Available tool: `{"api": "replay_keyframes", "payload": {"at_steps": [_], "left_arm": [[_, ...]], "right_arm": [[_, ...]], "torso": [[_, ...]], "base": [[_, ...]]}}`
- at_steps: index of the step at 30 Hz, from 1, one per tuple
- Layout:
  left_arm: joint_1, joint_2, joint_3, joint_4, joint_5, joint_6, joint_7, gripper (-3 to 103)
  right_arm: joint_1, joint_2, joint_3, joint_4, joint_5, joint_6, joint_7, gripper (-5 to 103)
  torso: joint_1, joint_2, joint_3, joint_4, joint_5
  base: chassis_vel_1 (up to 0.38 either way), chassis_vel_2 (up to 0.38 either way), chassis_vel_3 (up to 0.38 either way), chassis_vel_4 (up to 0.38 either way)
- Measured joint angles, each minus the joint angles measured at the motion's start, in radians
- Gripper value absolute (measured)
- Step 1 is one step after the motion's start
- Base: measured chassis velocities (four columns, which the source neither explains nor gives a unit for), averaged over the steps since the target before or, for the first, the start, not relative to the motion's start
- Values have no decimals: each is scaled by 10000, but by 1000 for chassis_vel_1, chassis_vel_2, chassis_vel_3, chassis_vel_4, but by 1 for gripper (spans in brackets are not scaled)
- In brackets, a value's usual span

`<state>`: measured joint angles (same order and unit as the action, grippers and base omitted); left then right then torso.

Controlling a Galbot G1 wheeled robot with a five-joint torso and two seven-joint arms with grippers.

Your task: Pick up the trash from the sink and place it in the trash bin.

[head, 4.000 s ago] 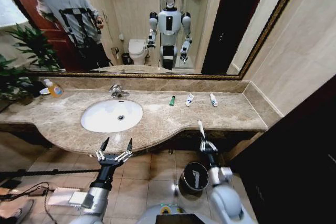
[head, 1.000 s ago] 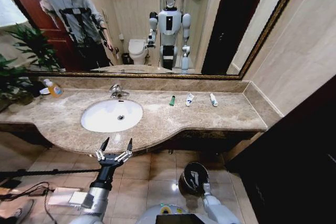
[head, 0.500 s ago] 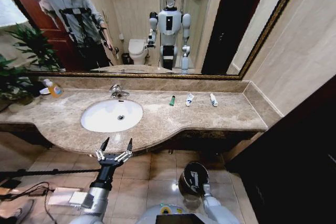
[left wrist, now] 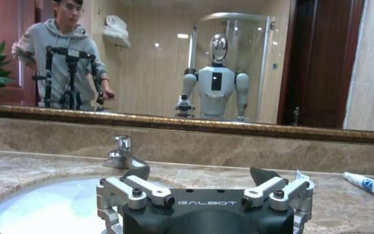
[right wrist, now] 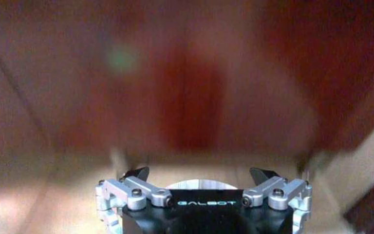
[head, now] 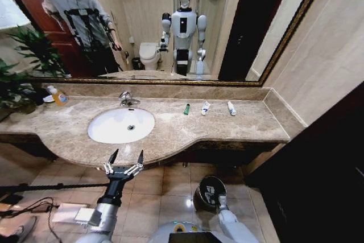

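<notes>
Four seconds back our right gripper [head: 217, 199] held a white tube up at the tabletop [head: 250, 122] edge; now it hangs low over the trash bin [head: 203, 194] at lower centre, and the right wrist view shows its fingers spread, empty. We judge that piece dropped. Three remain upper right of the sink [head: 121, 125]: a green tube [head: 186, 108] and two white tubes [head: 205, 107]. The left gripper [head: 123, 163] waits wide open before the tabletop's front edge. Its wrist view adds the tap [left wrist: 123, 152] and a white tube close up.
</notes>
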<state>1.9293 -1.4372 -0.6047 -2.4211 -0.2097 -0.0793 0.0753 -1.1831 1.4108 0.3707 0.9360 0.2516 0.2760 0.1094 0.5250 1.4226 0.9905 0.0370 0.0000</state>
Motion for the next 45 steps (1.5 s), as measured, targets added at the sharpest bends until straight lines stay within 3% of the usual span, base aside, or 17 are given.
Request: {"api": "replay_keyframes", "payload": {"at_steps": [5,6,13,21,27,30,35,39,45], "left_arm": [[0,-2,0,-1,0,0,0,100],[0,-1,0,-1,0,0,2,100],[0,0,0,0,0,0,1,100],[0,-1,0,0,0,0,1,100],[0,0,0,0,0,0,1,100],[0,-1,0,-1,0,0,1,100],[0,-1,0,0,0,0,0,100],[0,0,0,0,0,0,1,100],[0,-1,0,0,0,0,1,100]], "right_arm": [[-1151,-328,164,2496,277,-330,369,100],[-1717,-383,352,3634,341,-542,521,100],[-3465,-23,1226,7727,4,-1345,934,100],[-4437,67,1244,10540,-411,-1611,1403,100],[-4127,30,965,11278,-662,-2023,1425,100],[-3439,-317,649,11418,-416,-2593,1334,100],[-2709,-801,260,11134,-76,-2947,1120,100],[-1192,-1414,-598,10447,456,-3503,1056,100],[833,-1701,-1743,9269,969,-4054,1292,100]], "torso": [[0,1,0,-2,-3],[-1,1,-1,-2,-1],[-1,2,-1,-1,0],[-1,1,0,-3,0],[-1,2,0,-2,0],[1,1,1,-1,0],[1,1,1,-2,2],[1,0,2,-3,2],[2,0,2,-1,0]], "base": [[0,0,0,0],[0,0,0,0],[0,0,0,0],[0,0,0,0],[0,0,0,0],[0,0,0,0],[0,0,0,0],[0,0,0,0],[0,0,0,0]]}}
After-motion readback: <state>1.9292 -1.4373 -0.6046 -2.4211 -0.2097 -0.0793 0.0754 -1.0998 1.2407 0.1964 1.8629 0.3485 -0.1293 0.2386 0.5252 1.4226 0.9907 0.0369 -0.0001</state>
